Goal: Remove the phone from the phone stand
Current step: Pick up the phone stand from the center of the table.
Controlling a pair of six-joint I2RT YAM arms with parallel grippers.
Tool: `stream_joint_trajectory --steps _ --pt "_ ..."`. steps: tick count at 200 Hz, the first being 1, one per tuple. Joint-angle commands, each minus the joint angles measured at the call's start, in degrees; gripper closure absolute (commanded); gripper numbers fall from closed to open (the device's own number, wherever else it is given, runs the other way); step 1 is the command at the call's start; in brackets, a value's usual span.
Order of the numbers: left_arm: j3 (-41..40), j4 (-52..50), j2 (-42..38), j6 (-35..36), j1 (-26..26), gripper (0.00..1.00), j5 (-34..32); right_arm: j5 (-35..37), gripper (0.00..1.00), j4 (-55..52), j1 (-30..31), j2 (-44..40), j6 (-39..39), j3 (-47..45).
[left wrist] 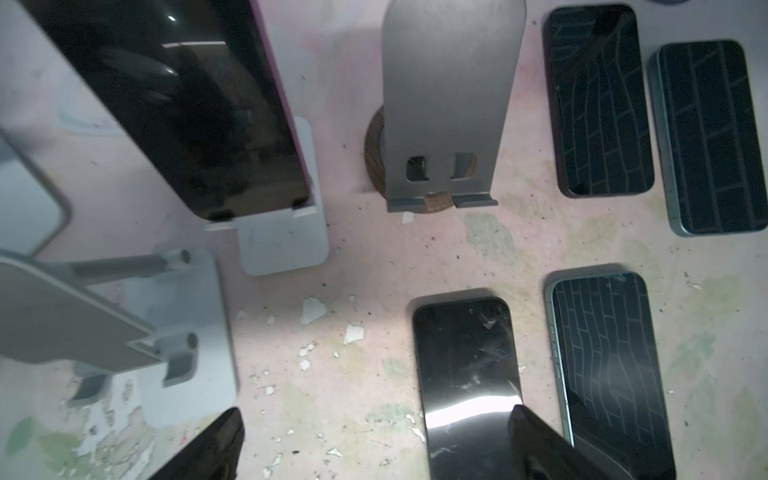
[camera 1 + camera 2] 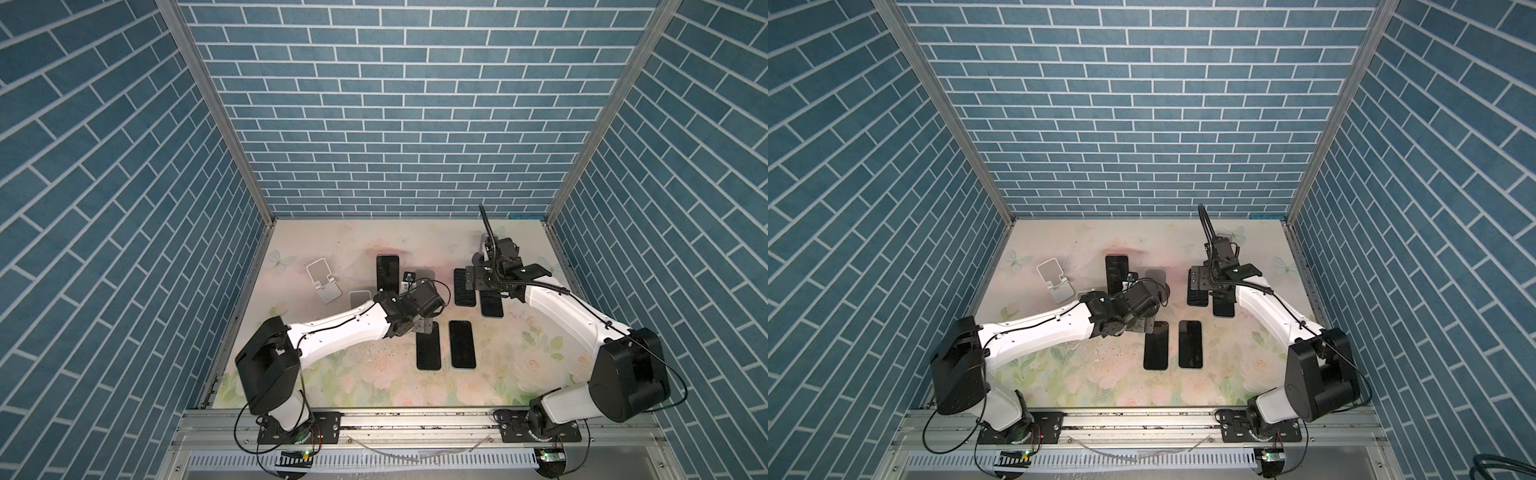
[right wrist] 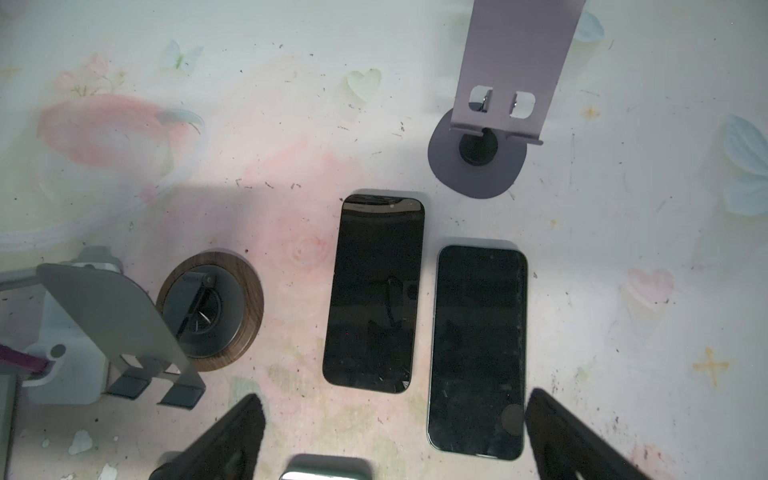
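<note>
A dark phone (image 1: 166,104) with a pink edge leans on a white phone stand (image 1: 286,245); in both top views it stands upright near the table's middle (image 2: 387,272) (image 2: 1116,272). My left gripper (image 1: 374,449) is open, its fingertips (image 1: 208,449) wide apart above the mat, one of them over a flat black phone (image 1: 465,374). It hangs nearer the front than the stand (image 2: 424,326). My right gripper (image 3: 395,436) is open too, above two flat phones (image 3: 374,291) (image 3: 478,349) on the right side.
Empty stands: a white one (image 2: 322,282) at the left, another (image 1: 83,324) by my left arm, a grey one on a wooden disc (image 1: 444,104), a purple one (image 3: 515,62). More phones lie flat (image 2: 462,344) (image 2: 464,286). Brick-patterned walls enclose the table.
</note>
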Motion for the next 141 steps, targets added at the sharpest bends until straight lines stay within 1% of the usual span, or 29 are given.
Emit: stream_joint_trajectory --steps 1,15,36,59,79,100,123,141 --pt "-1.94 0.72 -3.84 2.36 -0.1 0.0 -7.14 -1.55 0.01 -1.05 -0.15 -0.08 1.61 3.85" --pt "-2.83 0.3 -5.98 3.04 0.11 0.0 -9.48 -2.02 0.01 -0.3 -0.17 -0.28 2.43 4.37" --pt "-4.7 1.46 -9.49 4.81 1.49 0.0 -9.98 -2.76 0.02 -0.21 -0.15 0.0 3.16 5.64" --pt "-6.7 1.87 -12.5 4.92 5.95 0.0 -6.42 -2.89 0.01 -0.28 -0.2 0.49 3.8 6.71" --pt "-7.6 1.3 -13.87 5.24 9.23 0.0 -5.28 -2.96 0.01 -0.55 -0.15 1.27 4.24 7.68" --pt "-7.91 0.22 -14.02 4.95 12.91 0.0 -2.95 -2.87 0.01 -1.11 -0.13 2.29 4.42 8.75" --pt "-8.35 0.18 -13.89 4.81 15.69 0.0 -1.78 -2.6 0.02 -2.27 -0.15 3.71 4.26 10.24" --pt "-8.48 -0.41 -12.98 3.32 18.28 0.0 0.15 -2.37 0.02 -2.83 -0.15 4.79 4.16 11.25"
